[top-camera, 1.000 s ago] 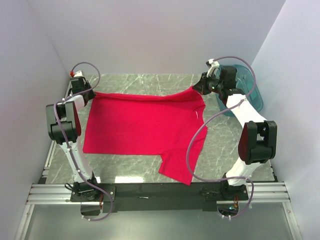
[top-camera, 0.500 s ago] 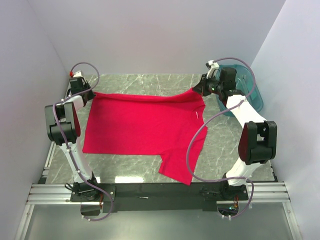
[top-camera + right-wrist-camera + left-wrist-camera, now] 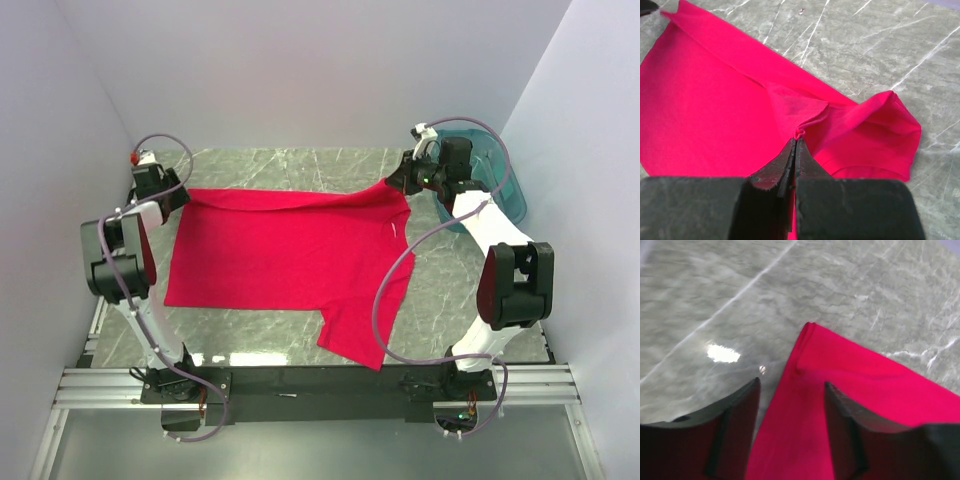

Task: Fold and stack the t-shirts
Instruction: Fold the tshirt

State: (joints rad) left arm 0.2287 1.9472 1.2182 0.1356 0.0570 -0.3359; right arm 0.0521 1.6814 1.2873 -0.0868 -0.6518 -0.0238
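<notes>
At the far left of the desk (image 3: 455,290), the left fingers (image 3: 178,194) sit low at the far-left corner of the shirt (image 3: 285,250). The left wrist view shows them parted. The red cloth runs up through the gap, and its folded corner (image 3: 809,330) lies flat on the marble just beyond the tips. They are released, not pinching. Whether their inner faces touch the cloth cannot be told.

The shirt is red and lies spread over the middle of the desk. It is mostly flat, and its left edge runs from the left fingers toward the near side. One sleeve (image 3: 355,335) juts out toward the near edge, right of centre.

At the far right corner of the shirt, the right fingers (image 3: 393,182) are clenched on a pinch of cloth. In the right wrist view the tips (image 3: 795,150) meet with no gap, and the cloth bunches into a small pucker at them. From that pinch the far edge of the shirt rises off the desk, with creases fanning back to the left. Just right of the pinch, the other sleeve (image 3: 880,125) lies loosely curled on the marble.

A teal bin (image 3: 500,165) stands behind the right arm in the far right corner, apart from the shirt.
</notes>
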